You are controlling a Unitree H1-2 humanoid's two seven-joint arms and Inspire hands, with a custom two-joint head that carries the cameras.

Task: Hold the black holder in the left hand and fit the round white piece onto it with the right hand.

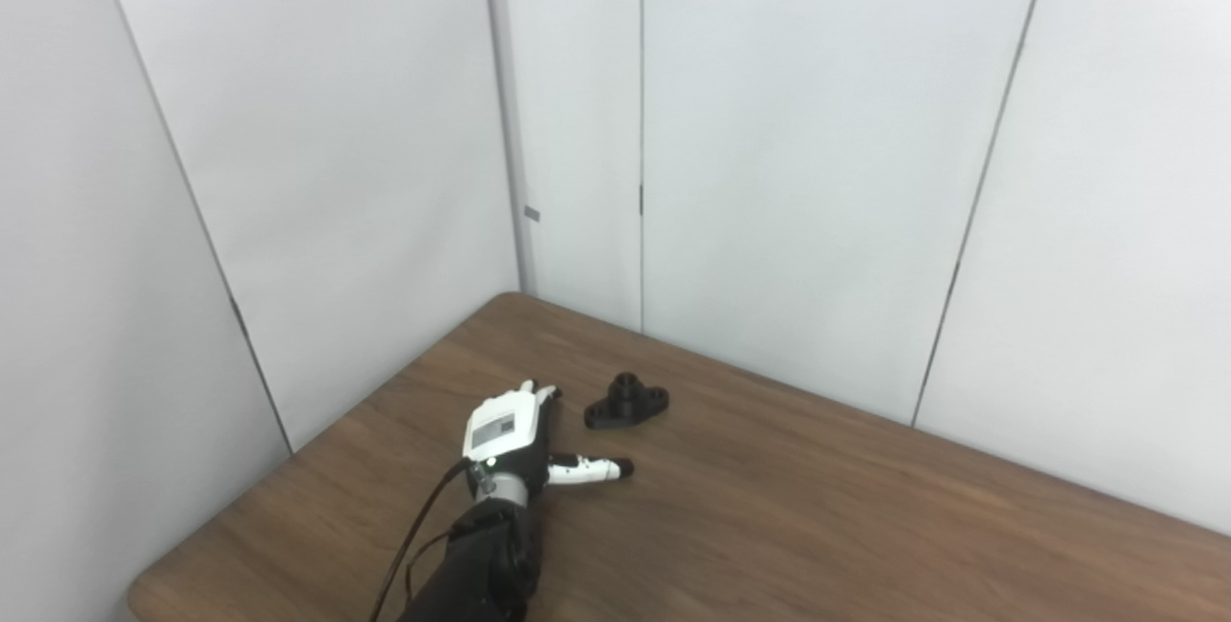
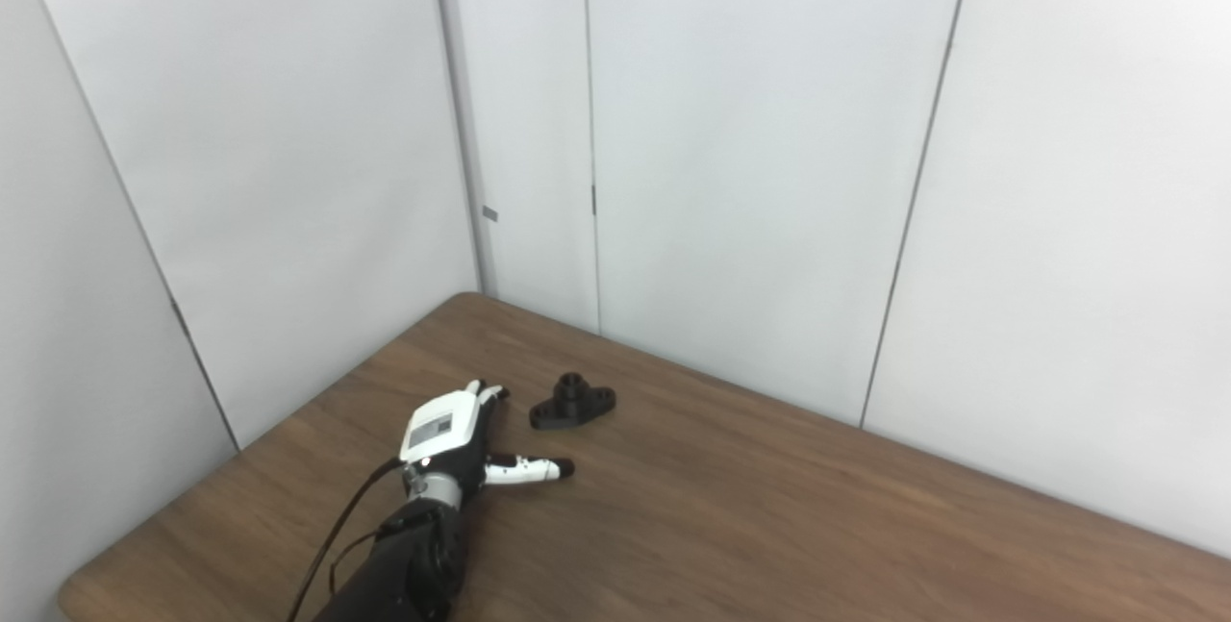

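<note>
The black holder [image 1: 626, 401] lies on the brown wooden table [image 1: 817, 507], near its far left corner; it has a short round post and two flat lugs. My left hand [image 1: 515, 435] rests over the table just left of the holder, palm down, fingers apart and thumb stretched to the right. It holds nothing and does not touch the holder. The holder [image 2: 573, 401] and the left hand [image 2: 452, 435] also show in the right eye view. No round white piece is in view. My right hand is not in view.
White wall panels [image 1: 789, 151] close in the table at the back and on the left. The table's left edge [image 1: 212, 526] runs close to my left arm. A black cable [image 1: 414, 535] hangs along the left forearm.
</note>
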